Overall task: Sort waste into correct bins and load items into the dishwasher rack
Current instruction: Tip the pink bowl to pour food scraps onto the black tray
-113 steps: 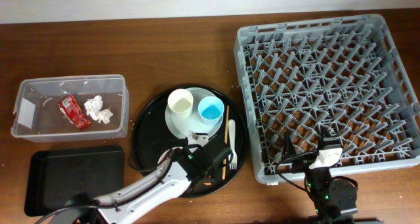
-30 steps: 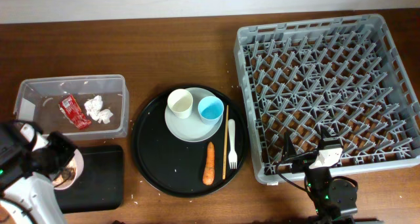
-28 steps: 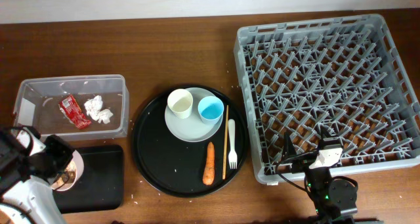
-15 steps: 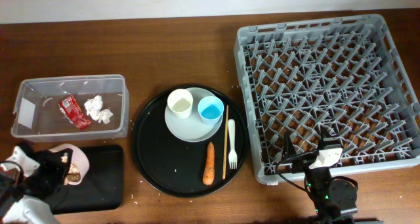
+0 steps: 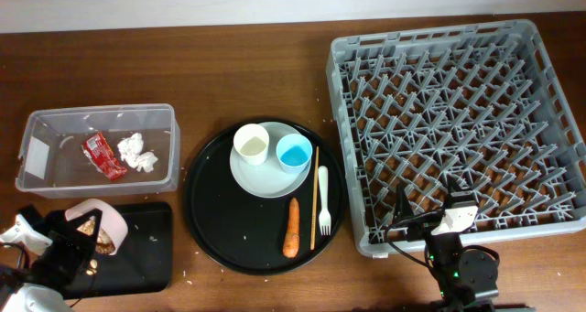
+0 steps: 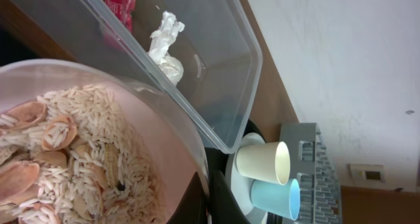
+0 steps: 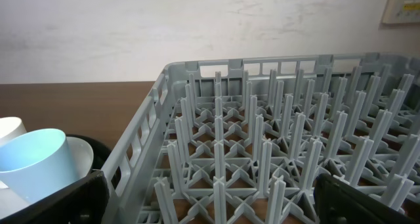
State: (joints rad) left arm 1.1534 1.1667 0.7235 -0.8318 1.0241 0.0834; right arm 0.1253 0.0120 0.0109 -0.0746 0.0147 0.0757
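My left gripper is shut on the rim of the pinkish-white bowl and holds it tilted over the left end of the shallow black tray. In the left wrist view the fingers pinch the bowl, which holds rice and brownish food scraps. A few scraps lie on the black tray. The clear tub holds the red wrapper and the white tissue. My right gripper is open and empty at the grey rack's front edge.
The large round black tray holds the white plate with the cream cup and the blue cup, plus the chopstick, white fork and carrot. The rack is empty.
My left gripper carried the bowl from the round tray to the black tray at the left and has tipped it further. Scraps now lie on the black tray. The right arm has not moved.
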